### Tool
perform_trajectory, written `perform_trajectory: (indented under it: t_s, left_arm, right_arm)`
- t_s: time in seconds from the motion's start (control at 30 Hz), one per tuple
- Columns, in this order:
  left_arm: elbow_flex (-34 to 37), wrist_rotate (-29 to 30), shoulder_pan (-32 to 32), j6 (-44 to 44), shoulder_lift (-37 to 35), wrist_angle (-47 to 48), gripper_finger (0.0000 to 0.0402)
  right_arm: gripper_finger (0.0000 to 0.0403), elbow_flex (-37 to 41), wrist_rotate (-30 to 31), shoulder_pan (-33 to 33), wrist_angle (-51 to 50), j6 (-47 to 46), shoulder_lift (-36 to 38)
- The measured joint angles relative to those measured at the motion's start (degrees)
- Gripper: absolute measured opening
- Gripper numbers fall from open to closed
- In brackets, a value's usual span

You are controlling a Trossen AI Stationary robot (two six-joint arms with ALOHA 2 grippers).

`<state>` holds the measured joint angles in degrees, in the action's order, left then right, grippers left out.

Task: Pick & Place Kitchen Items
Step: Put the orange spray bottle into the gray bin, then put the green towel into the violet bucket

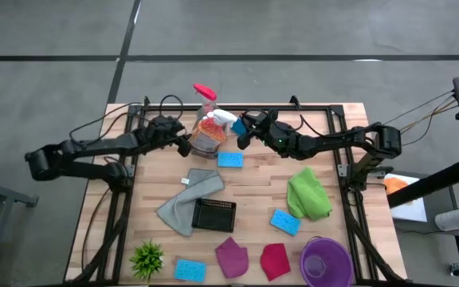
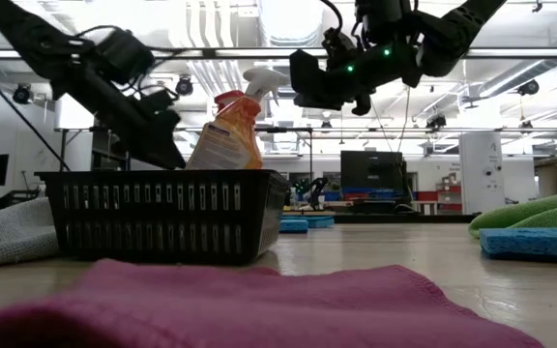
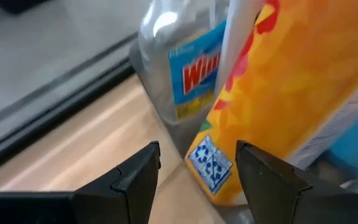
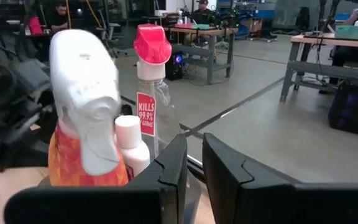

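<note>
My left pincer (image 1: 186, 145) stands part open at the far middle of the worktop (image 1: 325, 171), its two fingers (image 3: 135, 177) set either side of the foot of the orange spray bottle (image 1: 210, 132). Whether they press the bottle I cannot tell; a sliver of gap shows in the left wrist view. My right pincer (image 1: 241, 131) hangs just right of the same bottle's white trigger, fingers all but closed with only a slit between them, and it holds nothing.

The clear bottle with the red trigger (image 1: 205, 96) stands just beyond the orange one, at the far edge of the worktop — little room there. The middle of the worktop, near side of the bottles, lies more open; the black basket (image 1: 213, 214) sits in it, with the grey cloth (image 1: 188, 199) just left of it, touching or nearly so.

By my count: two spray bottles; four blue sponges — one (image 1: 229, 159) just near of the bottles, one beside them under my right pincer, one (image 1: 284, 221) right of the basket, one (image 1: 190, 269) at the near edge; four cloths — grey, green (image 1: 307, 194) on the right, magenta (image 1: 232, 257) and red (image 1: 275, 260) side by side at the near edge. A purple bowl (image 1: 325, 261) sits at the near right corner and a small spiky plant (image 1: 147, 257) at the near left.
</note>
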<state>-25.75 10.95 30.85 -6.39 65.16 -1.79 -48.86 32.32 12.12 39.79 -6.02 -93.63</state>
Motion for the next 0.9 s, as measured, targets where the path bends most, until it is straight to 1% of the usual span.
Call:
perform_trajectory:
  t_s: [0.2,0.33,0.43,0.6,0.73,0.87,0.9]
  left_arm:
    - [-2.92,-1.27,0.04,-0.07,6.40,2.66,0.0216]
    - [-3.63,-0.78,0.04,-0.01,6.67,3.61,0.0216]
    - [-3.94,1.09,-0.02,0.41,3.77,3.55,0.0216]
    - [-3.96,4.53,-0.07,0.55,-3.48,5.14,0.0216]
    - [-3.52,3.82,-0.61,0.52,-8.85,6.38,0.0216]
    - [-2.15,1.52,-3.16,0.99,-12.97,5.76,0.0216]
    - [-1.73,0.73,-3.96,1.72,-14.03,4.90,0.0216]
  right_arm:
    - [0.0050,0.00,0.01,0.00,0.02,0.37,0.29]
    - [0.0050,0.00,0.01,0.00,0.00,0.39,0.87]
    - [0.0050,0.00,0.01,0.00,0.02,0.39,1.68]
    - [0.0050,0.00,0.01,0.00,-0.01,0.42,2.00]
    - [0.0050,0.02,0.01,0.02,0.00,0.42,1.79]
    - [0.0050,0.11,-0.12,0.01,0.05,0.47,1.75]
    - [0.0050,0.11,-0.92,0.00,0.33,0.93,1.75]
